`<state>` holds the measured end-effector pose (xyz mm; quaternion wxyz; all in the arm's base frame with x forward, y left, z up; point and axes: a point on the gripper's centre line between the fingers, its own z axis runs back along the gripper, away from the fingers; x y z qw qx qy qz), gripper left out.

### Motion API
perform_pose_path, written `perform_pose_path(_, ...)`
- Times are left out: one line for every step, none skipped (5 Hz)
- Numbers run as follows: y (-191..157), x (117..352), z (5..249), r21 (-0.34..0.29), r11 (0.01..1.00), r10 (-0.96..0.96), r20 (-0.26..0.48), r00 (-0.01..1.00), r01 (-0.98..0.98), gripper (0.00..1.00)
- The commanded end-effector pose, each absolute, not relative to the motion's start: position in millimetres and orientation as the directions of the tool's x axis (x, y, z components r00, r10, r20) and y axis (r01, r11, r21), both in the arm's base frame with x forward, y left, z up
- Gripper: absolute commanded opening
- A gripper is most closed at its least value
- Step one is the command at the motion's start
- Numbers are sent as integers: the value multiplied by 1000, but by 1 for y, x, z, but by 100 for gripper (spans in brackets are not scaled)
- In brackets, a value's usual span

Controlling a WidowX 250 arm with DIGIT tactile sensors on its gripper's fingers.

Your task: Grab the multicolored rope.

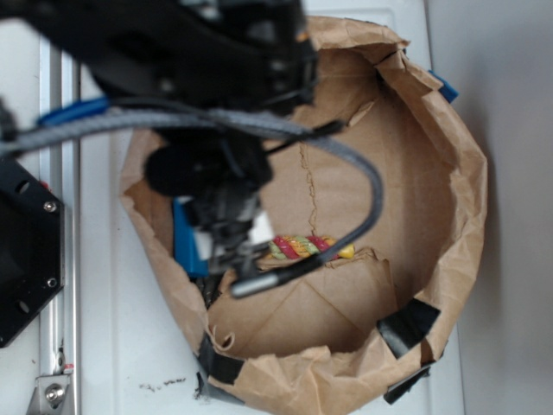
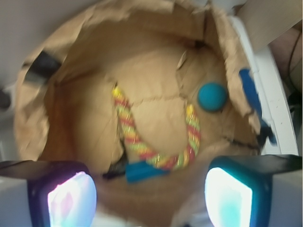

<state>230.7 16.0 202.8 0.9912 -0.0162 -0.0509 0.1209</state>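
Observation:
The multicolored rope lies in a U-shape on the floor of a brown paper bag, its red, yellow and green strands twisted together. In the exterior view only a short stretch of the rope shows past the arm. My gripper hangs above the bag's near side with its jaws wide apart and nothing between them. The rope's bend sits just beyond the gap between the glowing pads. In the exterior view the gripper reaches down inside the bag's left side.
A teal ball rests on the bag floor right of the rope. A flat blue block lies under the rope's bend. The bag's crumpled walls rise all round, held with black tape. A grey cable loops across the bag.

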Motion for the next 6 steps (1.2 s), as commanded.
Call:
perform_pose_path(26,230,209,-55,959,282,121,952,-277,100)
perform_pose_path(26,230,209,-55,959,282,121,952,-277,100)
perform_pose_path(35,245,175,-66,963,266,106,958,-260,100)
perform_pose_path(41,253,155,-104,958,277,108,955,-267,100)
perform_pose_path(38,259,133,-122,941,327,97,940,-315,100)
perform_pose_path(41,261,125,-129,894,439,62,896,-429,100)
